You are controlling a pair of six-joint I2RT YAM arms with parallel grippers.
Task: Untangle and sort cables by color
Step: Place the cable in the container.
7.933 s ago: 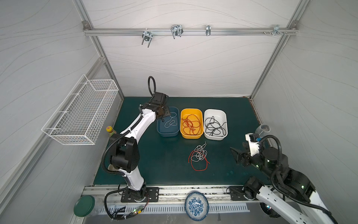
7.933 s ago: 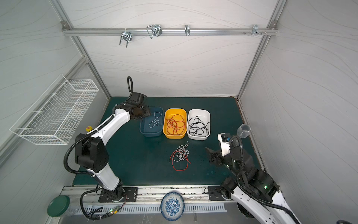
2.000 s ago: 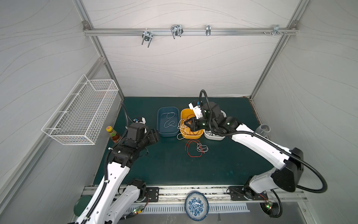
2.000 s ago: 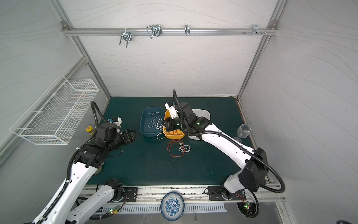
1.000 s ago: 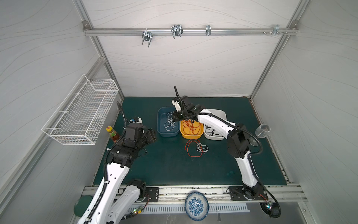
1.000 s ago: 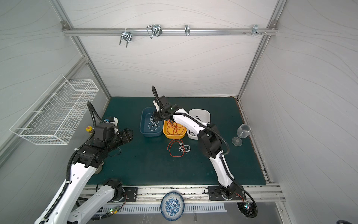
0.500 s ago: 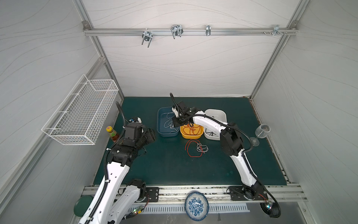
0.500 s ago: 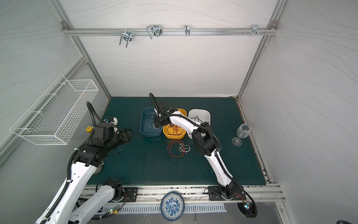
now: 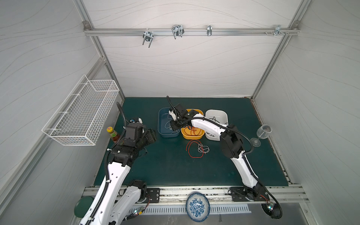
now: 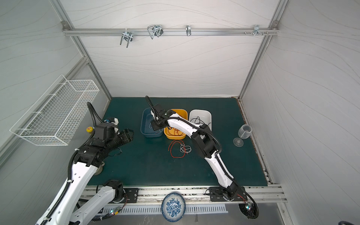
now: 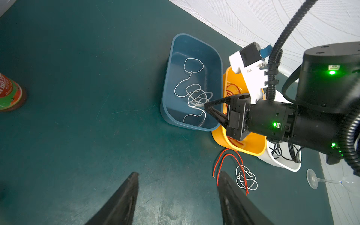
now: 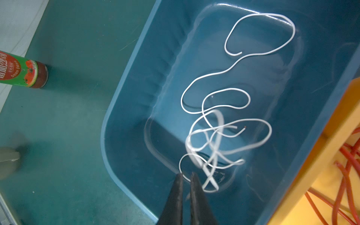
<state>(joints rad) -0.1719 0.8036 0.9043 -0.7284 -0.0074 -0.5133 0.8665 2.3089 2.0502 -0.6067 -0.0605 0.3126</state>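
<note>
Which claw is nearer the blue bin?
Right. The right claw hangs over the blue bin, tips above its white cables; the left claw sits off the bin's side, toward the sauce bottle.

Some white cable (image 12: 219, 121) loops are smearing into blur in the right wrist view, and the yellow bin (image 12: 331, 155) is running off the frame. In both top views the right arm (image 9: 206, 125) is covering part of it.
</note>
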